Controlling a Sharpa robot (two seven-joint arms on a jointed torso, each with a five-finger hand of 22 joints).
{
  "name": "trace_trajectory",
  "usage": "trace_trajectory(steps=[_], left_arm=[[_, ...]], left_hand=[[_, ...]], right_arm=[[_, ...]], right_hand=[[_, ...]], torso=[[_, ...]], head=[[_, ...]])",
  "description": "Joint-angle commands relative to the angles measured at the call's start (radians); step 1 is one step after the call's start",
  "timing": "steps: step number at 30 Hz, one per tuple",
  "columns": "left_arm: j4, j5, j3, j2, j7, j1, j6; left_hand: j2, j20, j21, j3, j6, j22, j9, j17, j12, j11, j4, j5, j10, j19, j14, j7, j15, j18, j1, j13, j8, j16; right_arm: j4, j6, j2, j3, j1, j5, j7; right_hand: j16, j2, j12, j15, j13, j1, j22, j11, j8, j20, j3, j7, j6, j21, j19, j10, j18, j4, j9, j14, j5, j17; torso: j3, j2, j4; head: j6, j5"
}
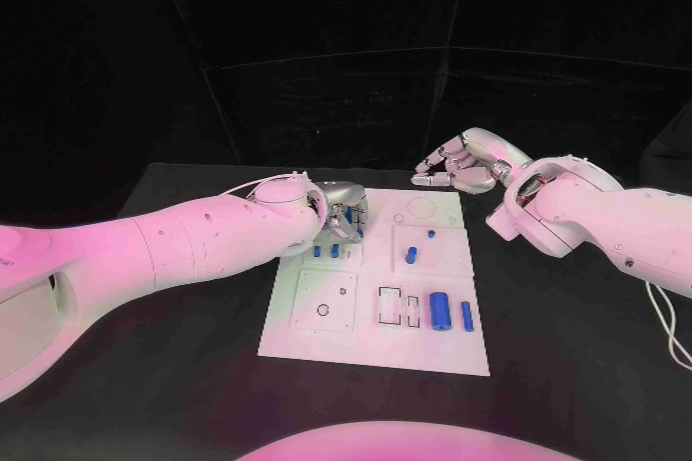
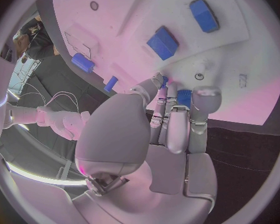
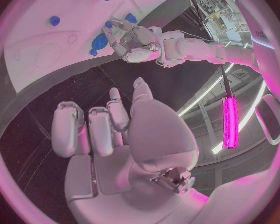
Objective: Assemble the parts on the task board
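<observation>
The white task board (image 1: 375, 331) lies flat on the black counter (image 1: 577, 321), blue parts (image 1: 440, 306) scattered in front and to the right of the left hand (image 1: 340, 213). That hand pinches a small blue part (image 2: 184, 97) at its fingertips over the board's far corner. The right hand (image 1: 459, 166) hovers off the board (fingers curled, holding nothing).

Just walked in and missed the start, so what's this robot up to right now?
It is assembling small blue parts on the white task board. The left robot hand is down on the board's far left area, its fingers closed around a small blue part. The right robot hand is above the black table beyond the board's far edge, fingers curled and holding nothing. Two blue cylinders lie near the board's front right, and other blue pieces are on its middle.
</observation>
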Motion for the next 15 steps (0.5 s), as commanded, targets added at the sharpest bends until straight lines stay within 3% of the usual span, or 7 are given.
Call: trace_trajectory(steps=[1, 6, 15], left_arm=[[0.001, -0.005, -0.002, 0.002, -0.035, -0.004, 0.005], [0.002, -0.002, -0.002, 0.000, -0.044, -0.005, -0.030], [0.031, 0.039, 0.000, -0.019, -0.008, -0.008, -0.100]], left_hand=[[0.020, -0.004, 0.032, 0.027, 0.017, 0.035, -0.001, 0.007, 0.001, -0.006, -0.009, -0.002, 0.029, 0.019, 0.015, -0.002, -0.009, -0.025, 0.016, -0.002, -0.003, 0.009], [0.036, -0.012, 0.068, 0.067, 0.041, 0.074, -0.001, 0.011, -0.005, -0.011, -0.035, -0.003, 0.062, 0.035, 0.022, -0.002, -0.016, -0.032, 0.045, -0.010, -0.001, 0.013], [0.028, -0.015, 0.095, 0.113, 0.064, 0.104, -0.008, 0.007, -0.039, -0.011, -0.060, -0.003, 0.097, 0.043, 0.028, 0.001, -0.017, -0.038, 0.028, -0.033, -0.016, 0.014]], right_arm=[[0.001, 0.004, 0.001, 0.000, 0.002, 0.002, 0.007], [0.001, 0.005, 0.002, 0.000, 0.002, 0.002, 0.007], [0.001, 0.004, 0.002, 0.000, 0.002, 0.002, 0.008]], right_hand=[[-0.006, 0.003, -0.003, -0.006, 0.000, 0.004, -0.001, -0.002, 0.004, -0.003, -0.004, -0.004, -0.006, -0.004, -0.007, -0.005, 0.006, -0.004, -0.001, 0.042, 0.004, 0.000], [-0.006, 0.003, -0.003, -0.006, 0.000, 0.004, -0.001, -0.002, 0.004, -0.003, -0.004, -0.004, -0.006, -0.004, -0.007, -0.005, 0.006, -0.004, -0.001, 0.042, 0.004, 0.000], [-0.006, 0.003, -0.003, -0.006, 0.000, 0.004, -0.001, -0.002, 0.004, -0.003, -0.004, -0.004, -0.006, -0.004, -0.007, -0.005, 0.006, -0.004, -0.001, 0.042, 0.004, 0.000]], torso=[[0.0001, 0.000, -0.0004], [-0.0001, 0.000, -0.0006], [-0.0003, -0.001, 0.0019]], head=[[0.000, 0.002], [0.000, 0.000], [0.001, -0.004]])
